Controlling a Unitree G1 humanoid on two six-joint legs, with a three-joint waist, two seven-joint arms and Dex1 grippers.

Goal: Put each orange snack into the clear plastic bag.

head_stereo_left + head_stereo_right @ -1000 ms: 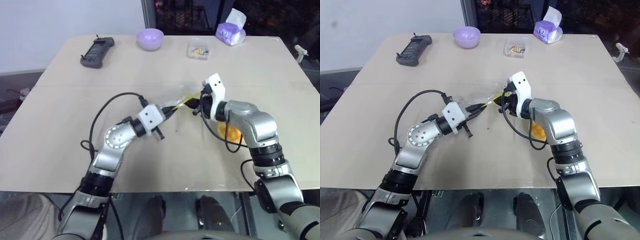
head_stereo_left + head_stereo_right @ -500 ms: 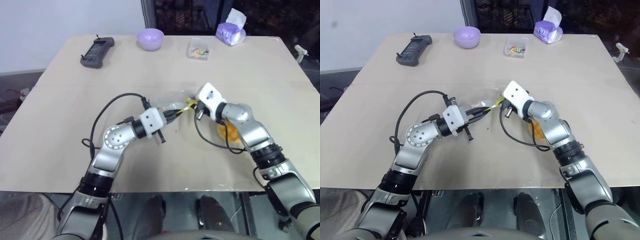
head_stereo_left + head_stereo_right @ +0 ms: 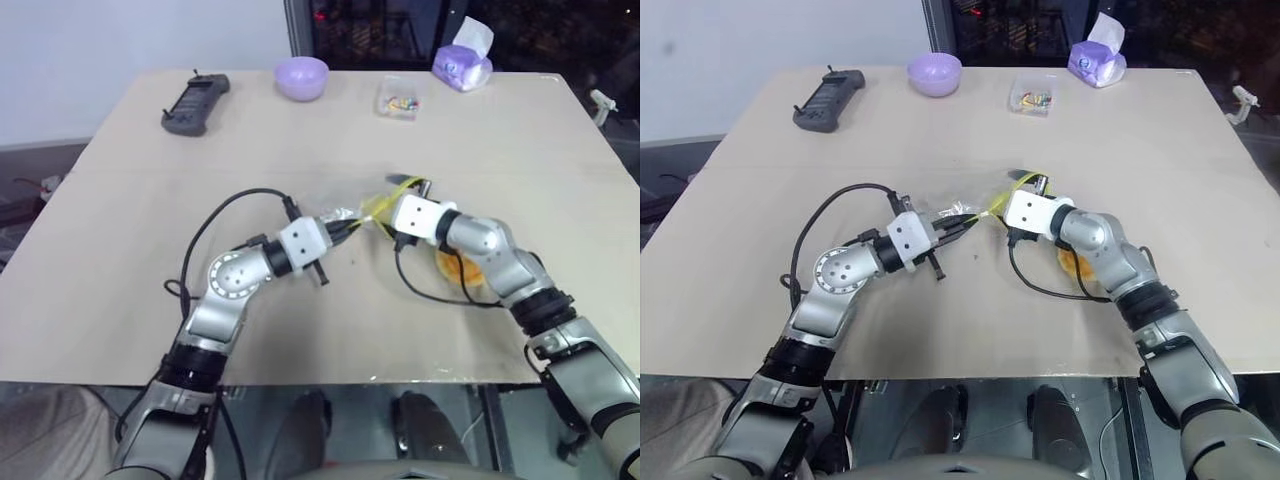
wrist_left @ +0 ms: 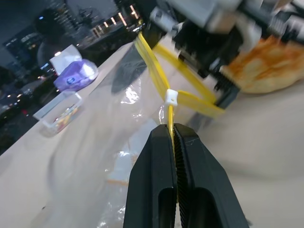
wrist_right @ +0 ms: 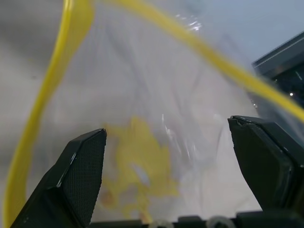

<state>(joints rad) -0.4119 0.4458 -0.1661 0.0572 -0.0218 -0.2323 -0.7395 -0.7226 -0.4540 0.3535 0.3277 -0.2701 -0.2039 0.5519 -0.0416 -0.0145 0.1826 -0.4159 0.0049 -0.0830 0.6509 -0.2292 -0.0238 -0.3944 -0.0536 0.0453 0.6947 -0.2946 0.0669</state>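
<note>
From the head cameras you had the clear plastic bag (image 3: 352, 212) at mid-table, its long axis running across between the two arms, its yellow seal strip end toward the right gripper (image 3: 405, 184). Your left gripper (image 3: 352, 226) was clenched on that strip. The orange snack (image 3: 458, 265) lay on the table just behind the right forearm, which partly hid it. Well apart at the far edge stood a lavender bowl (image 3: 301, 76), a black handset (image 3: 195, 102), a small clear box (image 3: 398, 101) and a purple tissue pack (image 3: 462, 62). In your left wrist view, the fingers (image 4: 156, 190) pinched the strip by its white slider (image 4: 171, 97), the snack beyond. In your right wrist view, the released fingers (image 5: 78, 175) stood wide apart, facing the bag's open mouth.
</note>
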